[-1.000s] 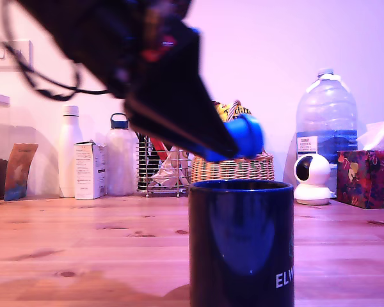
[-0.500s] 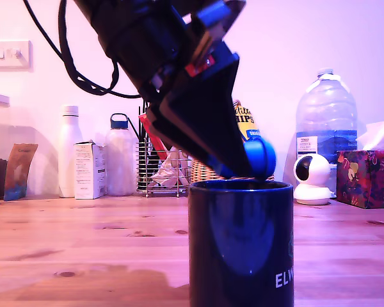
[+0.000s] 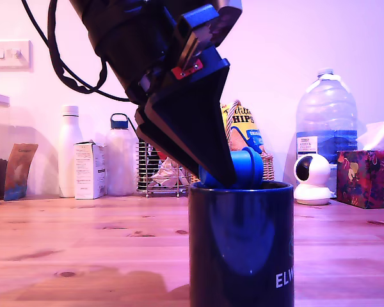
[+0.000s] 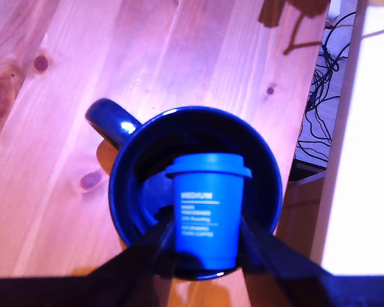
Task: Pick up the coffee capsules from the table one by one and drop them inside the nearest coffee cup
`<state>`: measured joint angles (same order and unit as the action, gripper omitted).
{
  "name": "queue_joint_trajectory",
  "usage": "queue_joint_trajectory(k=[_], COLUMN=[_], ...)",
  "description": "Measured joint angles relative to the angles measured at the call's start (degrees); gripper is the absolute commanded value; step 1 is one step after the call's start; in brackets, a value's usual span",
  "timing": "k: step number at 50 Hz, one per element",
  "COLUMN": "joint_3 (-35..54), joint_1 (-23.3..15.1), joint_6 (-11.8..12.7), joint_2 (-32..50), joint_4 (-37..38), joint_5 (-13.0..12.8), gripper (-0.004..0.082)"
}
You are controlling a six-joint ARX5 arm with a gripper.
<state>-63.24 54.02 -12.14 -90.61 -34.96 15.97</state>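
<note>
Capsule (image 3: pixel 246 167), bright blue, sits clamped between the two dark fingers of the gripper (image 3: pixel 233 174) at the centre of the exterior view, now sunk partly below the rim of the dark navy mug (image 3: pixel 241 246); half a second ago it hung just above the rim, farther toward the frame's right, and a second ago it was higher still. In the wrist view the capsule (image 4: pixel 208 208) lies on its side over the mouth of the mug (image 4: pixel 125 185), rim pointing away from the gripper (image 4: pixel 205 246), white print "MEDIUM" on its wall, with a finger pressed against each flank. The mug stands at lower centre on the wooden surface (image 3: pixel 83 249), unmoved, its handle showing only in the wrist view.
</note>
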Motion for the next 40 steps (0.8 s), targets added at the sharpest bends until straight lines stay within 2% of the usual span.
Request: queue_joint_trajectory(k=[5,7,9,14,17,23,32,36,40], joint_3=[0.0,0.0,0.0,0.0,0.0,0.0,-0.1,-0.3,-0.3], joint_1=[0.0,0.0,0.0,0.0,0.0,0.0,0.0,0.1,0.1], joint_6=[0.0,0.0,0.0,0.0,0.2,0.3,0.3,0.3,0.3], joint_2=[0.0,0.0,0.0,0.0,0.0,0.0,0.1,0.3,1.1], joint_4=[0.0,0.0,0.0,0.5,0.8,1.4,2.2,2.1,2.0], joint_5=[0.0,0.0,0.0,0.0,-0.1,-1.0,-1.1,-1.2,-1.3], gripper=[0.0202,0.0228,0.0307,0.0627,0.0728,0.0728,0.0709,0.0626,0.0451])
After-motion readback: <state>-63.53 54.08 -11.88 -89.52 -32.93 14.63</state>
